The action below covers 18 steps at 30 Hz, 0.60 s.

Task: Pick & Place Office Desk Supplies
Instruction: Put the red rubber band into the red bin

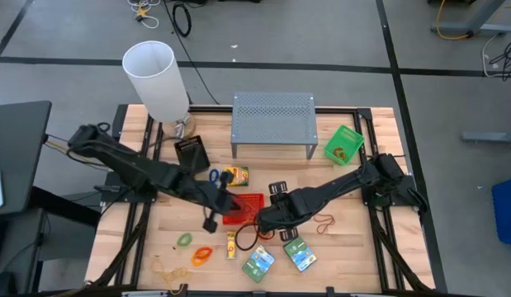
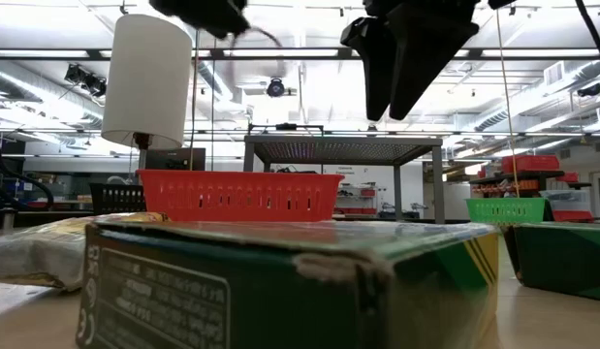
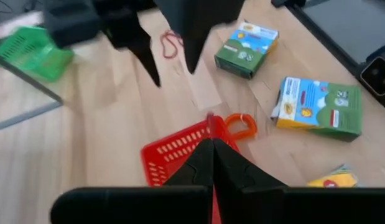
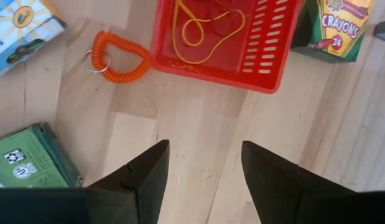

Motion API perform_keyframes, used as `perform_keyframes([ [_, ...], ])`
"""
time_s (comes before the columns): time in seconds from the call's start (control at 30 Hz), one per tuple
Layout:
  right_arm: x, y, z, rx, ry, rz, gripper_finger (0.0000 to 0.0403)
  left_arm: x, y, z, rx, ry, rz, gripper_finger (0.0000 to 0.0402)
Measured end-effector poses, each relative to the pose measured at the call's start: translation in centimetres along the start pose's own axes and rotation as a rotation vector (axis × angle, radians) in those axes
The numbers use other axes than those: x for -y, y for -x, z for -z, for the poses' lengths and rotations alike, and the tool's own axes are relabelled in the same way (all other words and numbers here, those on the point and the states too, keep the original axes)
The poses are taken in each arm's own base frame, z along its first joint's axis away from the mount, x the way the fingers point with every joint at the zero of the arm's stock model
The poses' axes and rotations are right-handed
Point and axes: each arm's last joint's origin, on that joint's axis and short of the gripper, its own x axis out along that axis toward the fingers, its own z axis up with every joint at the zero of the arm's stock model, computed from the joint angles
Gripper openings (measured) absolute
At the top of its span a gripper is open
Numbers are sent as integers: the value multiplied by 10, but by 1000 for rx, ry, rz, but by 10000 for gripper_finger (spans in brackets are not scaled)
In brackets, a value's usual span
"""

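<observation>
The right gripper hangs with its two fingers spread wide and nothing between them, above bare wood just beside the red tray, which fills the upper middle of the right wrist view; an orange coil band lies on the wood at upper left of that view, close to the tray's corner. The left gripper shows its fingers pressed together into a point over the tray's edge; I cannot tell whether anything thin is pinched there. In the high view both grippers meet at the tray, centre of the frame. A yellow band already lies looped inside the tray, and the crayon box lies just beyond its far side. The step in hand looks like fetching the next loose band for the tray, likely the coil. To do it well, the right gripper should centre over one arc of the coil, drop until the fingertips reach the wood, and close across the thin wire, not over the hole. Two packets lie at lower centre, and the green tray sits at upper right.
</observation>
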Motion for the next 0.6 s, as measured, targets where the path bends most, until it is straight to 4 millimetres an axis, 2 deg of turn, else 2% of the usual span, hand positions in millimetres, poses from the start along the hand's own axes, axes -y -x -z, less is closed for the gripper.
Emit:
perform_keyframes([
  [0.17,-7,2,2,-8,18,-2,208,-5,-22,11,-80,16,54,0],
  [0.33,-13,4,3,-6,31,-4,208,-6,-34,27,-205,63,173,2],
  [0.5,-15,4,2,3,31,-6,208,-11,-37,41,-339,117,131,25],
  [0.6,-14,4,2,6,28,-6,208,-15,-39,42,-347,136,82,50],
])
